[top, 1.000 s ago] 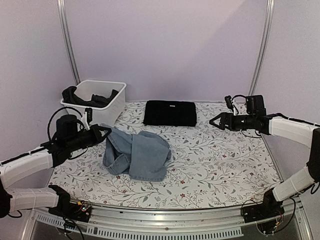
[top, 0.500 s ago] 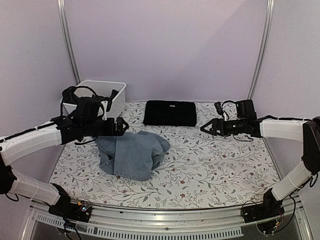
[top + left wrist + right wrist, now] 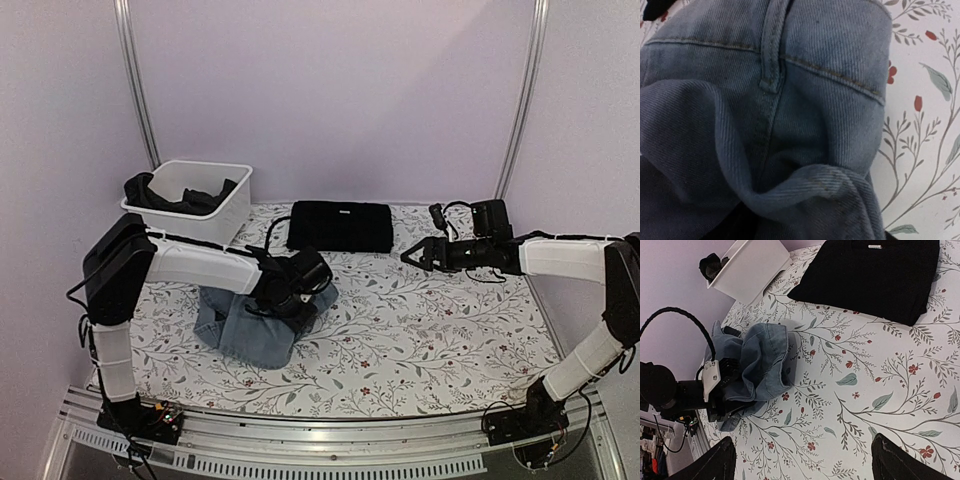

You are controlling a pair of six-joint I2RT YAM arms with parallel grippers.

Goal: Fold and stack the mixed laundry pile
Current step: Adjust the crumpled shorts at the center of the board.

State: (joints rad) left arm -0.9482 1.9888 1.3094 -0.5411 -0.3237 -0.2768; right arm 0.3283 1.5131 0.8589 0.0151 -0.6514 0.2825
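— First entry, and where is it kept?
— Light blue denim jeans, crumpled in a heap. They are lodged on the floral tablecloth, left of centre and toward the near edge. The left wrist view is filled by the denim.
— What is applied to it?
— Left gripper, pressed down on the far right part of the heap. Its fingers are hidden in the cloth, so it cannot be told whether the pincer is apart or clamped.
— Other laundry listed?
— Folded black cloth, laid flat at the far edge, centre, well apart from the jeans. Dark clothes, draped in and over the white plastic bin at the far left corner.
— Last entry?
— Right gripper, held above the tablecloth on the right and pointed left. Its fingers are spread wide apart.
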